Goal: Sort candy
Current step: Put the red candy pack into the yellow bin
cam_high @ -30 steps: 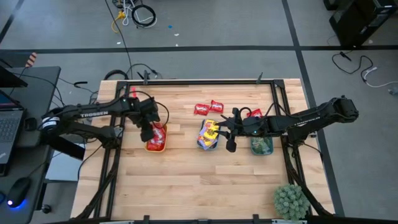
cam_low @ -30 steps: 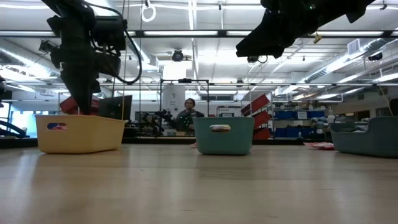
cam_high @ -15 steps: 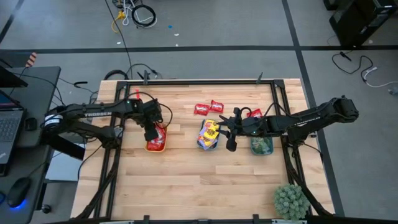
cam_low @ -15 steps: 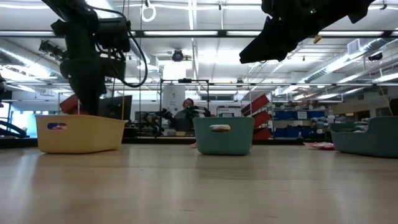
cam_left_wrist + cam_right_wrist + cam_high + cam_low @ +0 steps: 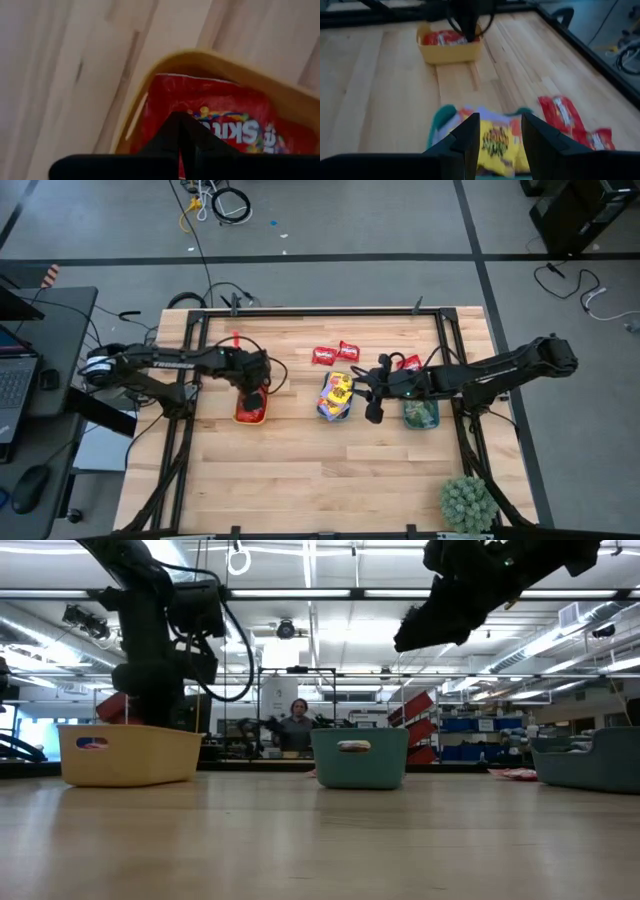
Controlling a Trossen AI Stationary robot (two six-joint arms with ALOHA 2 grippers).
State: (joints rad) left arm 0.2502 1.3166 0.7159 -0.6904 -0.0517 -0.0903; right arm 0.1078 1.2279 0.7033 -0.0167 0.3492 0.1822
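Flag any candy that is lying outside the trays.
Three red packets lie loose on the bare table: two side by side behind the middle teal tray, and one behind the right teal tray. Everything else sits in a tray; the yellow packets are heaped over the middle tray's rim.

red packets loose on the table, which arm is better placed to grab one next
Right, probably. The right gripper hovers open over the middle tray, close to the loose red packets. The left gripper is farther off, jaws shut down in the yellow tray.
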